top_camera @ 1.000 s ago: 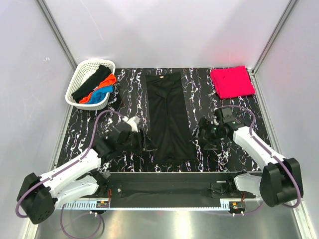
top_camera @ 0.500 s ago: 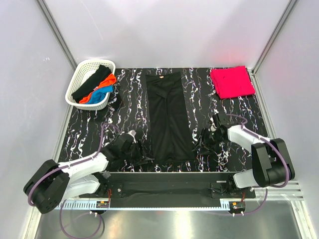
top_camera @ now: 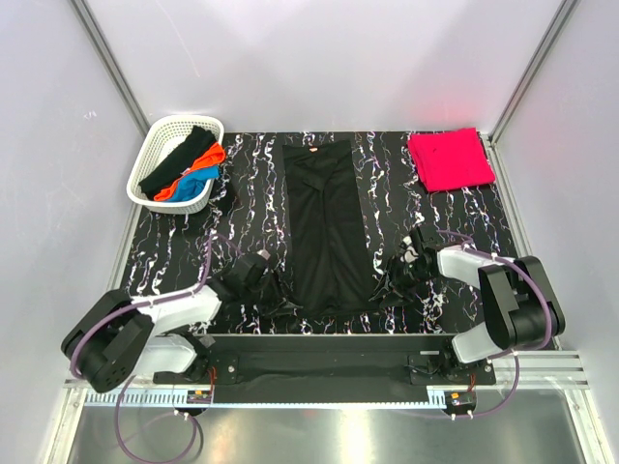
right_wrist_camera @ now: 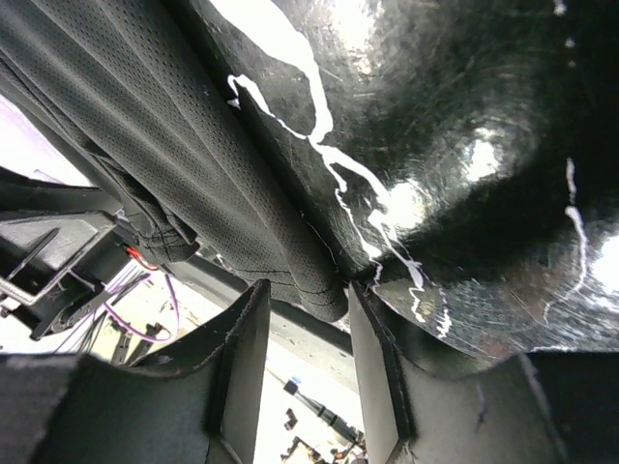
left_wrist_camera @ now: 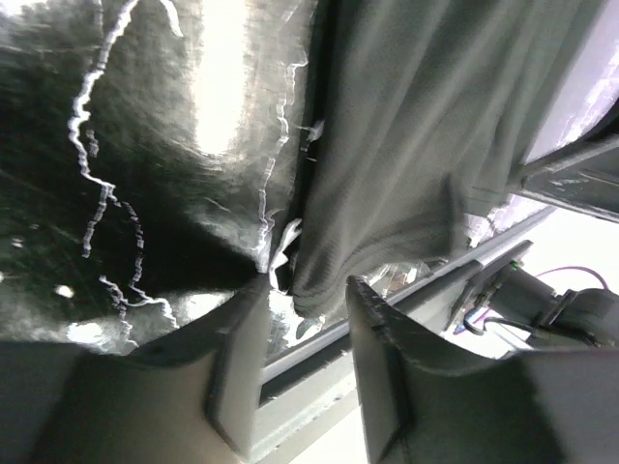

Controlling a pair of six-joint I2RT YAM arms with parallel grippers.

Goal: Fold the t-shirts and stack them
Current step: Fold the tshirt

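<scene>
The left gripper (left_wrist_camera: 307,285) lies low on the table (top_camera: 251,184). Its two fingers stand apart, and the near left corner of the long black t-shirt (top_camera: 327,222) sits in the gap between them, not pinched. The right gripper (right_wrist_camera: 308,288) is also spread. The near right corner of the hem is between its tips, where the cloth makes a thick rolled edge.

In the top view this shirt is folded into a narrow strip in the middle of the table, with the collar at 12 o'clock. The left gripper is at its 7 o'clock corner and the right gripper at its 5 o'clock corner.

A folded pinkish-red t-shirt (top_camera: 450,159) lies flat at 1 o'clock, well apart from the black one. At 11 o'clock stands a white lattice basket (top_camera: 147,155), and in it lie a small black shirt (top_camera: 179,153), an orange shirt (top_camera: 201,164) and a blue shirt (top_camera: 196,181), all crumpled together.

The table top is glossy black with thin white veins like marble, and it reflects the light in bright patches. Pale plain walls (top_camera: 319,58) close the space on three sides, with aluminium posts (top_camera: 108,63) in the far corners.

At the collar of the long shirt there is a small orange mark (top_camera: 310,150), too small to read.
</scene>
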